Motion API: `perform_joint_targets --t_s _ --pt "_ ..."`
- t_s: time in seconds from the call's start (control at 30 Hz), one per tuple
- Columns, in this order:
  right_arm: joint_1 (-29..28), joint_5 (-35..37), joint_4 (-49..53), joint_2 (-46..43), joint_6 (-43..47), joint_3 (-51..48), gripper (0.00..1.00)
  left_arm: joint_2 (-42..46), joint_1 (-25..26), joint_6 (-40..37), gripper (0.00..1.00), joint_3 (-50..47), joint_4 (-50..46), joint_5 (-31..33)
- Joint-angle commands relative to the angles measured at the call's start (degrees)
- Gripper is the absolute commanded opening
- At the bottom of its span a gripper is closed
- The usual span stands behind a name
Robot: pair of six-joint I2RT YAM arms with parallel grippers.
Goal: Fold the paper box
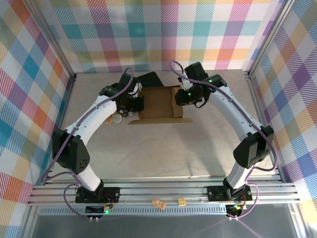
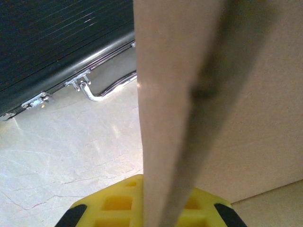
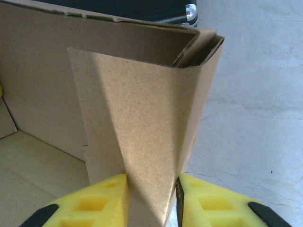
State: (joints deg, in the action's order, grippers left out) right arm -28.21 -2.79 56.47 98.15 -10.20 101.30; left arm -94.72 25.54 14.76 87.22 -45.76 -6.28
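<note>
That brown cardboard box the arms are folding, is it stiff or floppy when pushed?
Probably fairly stiff: the paper box holds its walls upright. Likely light, being thin sheet. Its flap, between the right pincer's closing fingers, bends at creases, so a push might fold it.

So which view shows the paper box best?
Top external: the paper box shows almost whole, its open floor and the near flap laid flat. Right wrist gives one folded corner close up; left wrist just one wall, blurred.
</note>
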Motion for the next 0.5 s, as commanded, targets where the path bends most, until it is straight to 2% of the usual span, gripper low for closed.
perform_joint_targets --t_s 0.0,0.13,0.33,0.47 --pt "-0.48 0.33 -0.17 0.73 -1.01 -1.16 0.3 4.18 1.25 0.4 0.0 2.34 1.17 -3.13" --pt "-0.62 -0.11 -1.94 0.55 -1.4 -2.8 0.27 5.38 2.13 -0.06 0.0 2.25 2.33 -3.82" --pt "-0.71 1.52 -3.21 0.63 -1.73 -2.87 0.09 6.47 3.19 -0.54 0.0 2.25 1.95 -3.6" --pt "-1.36 3.57 -3.9 -0.09 -2.94 -2.7 0.0 6.43 3.94 -0.2 0.0 2.25 1.14 -2.35"
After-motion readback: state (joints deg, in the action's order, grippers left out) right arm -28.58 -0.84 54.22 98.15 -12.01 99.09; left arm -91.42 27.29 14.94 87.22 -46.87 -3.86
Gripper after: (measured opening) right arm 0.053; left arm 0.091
